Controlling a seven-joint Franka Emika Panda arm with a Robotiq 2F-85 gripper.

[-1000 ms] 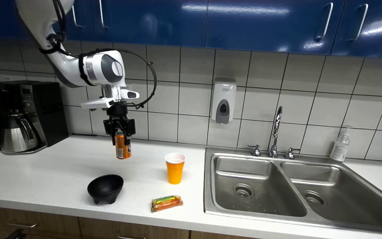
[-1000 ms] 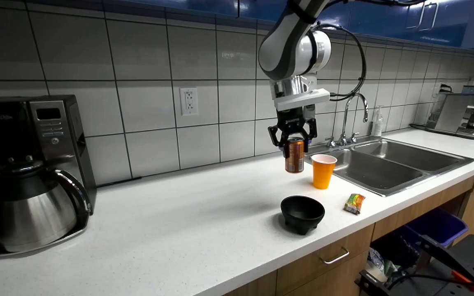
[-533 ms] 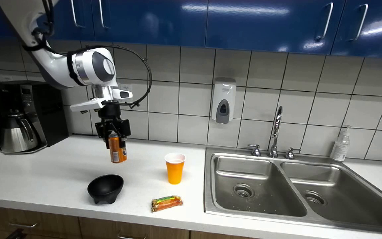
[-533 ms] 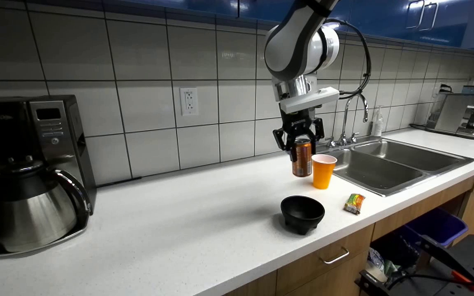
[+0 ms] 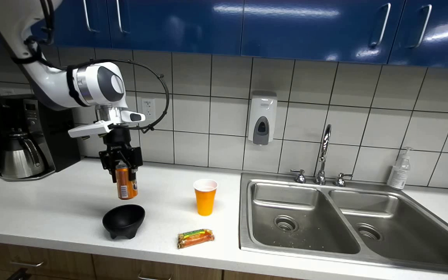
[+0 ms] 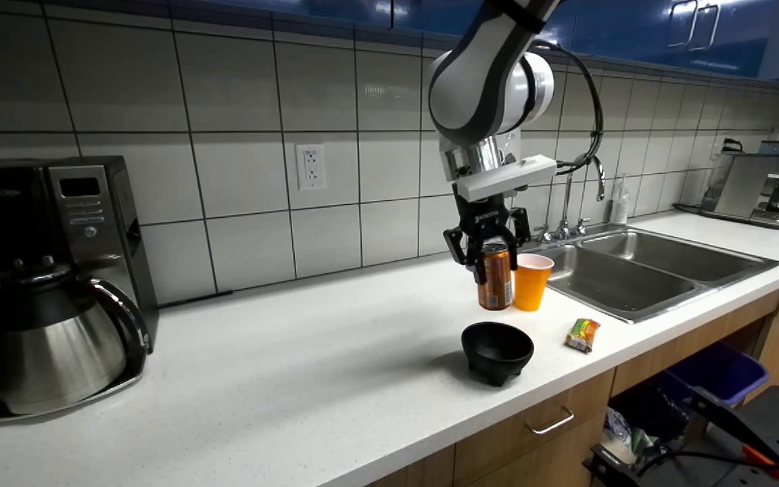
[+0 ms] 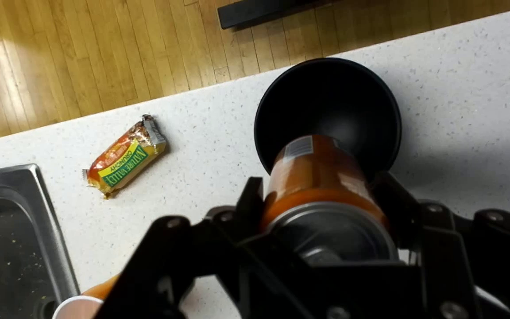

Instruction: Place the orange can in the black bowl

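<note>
The orange can has orange-brown sides and a silvery top. My gripper is shut on its upper part and holds it upright in the air. The can and the gripper also show in an exterior view. The black bowl stands on the counter. The can's bottom is above the level of its rim, toward the wall side in both exterior views. In the wrist view the can between the fingers overlaps the near part of the bowl. The bowl's inside looks dark and empty.
A bright orange cup stands between the bowl and the steel sink. A snack bar lies near the counter's front edge. A coffee maker stands at the far left. A tiled wall runs behind the counter.
My gripper has carried the can down and closer to the bowl, moving left in an exterior view. The bowl, the cup and the snack bar have not moved.
</note>
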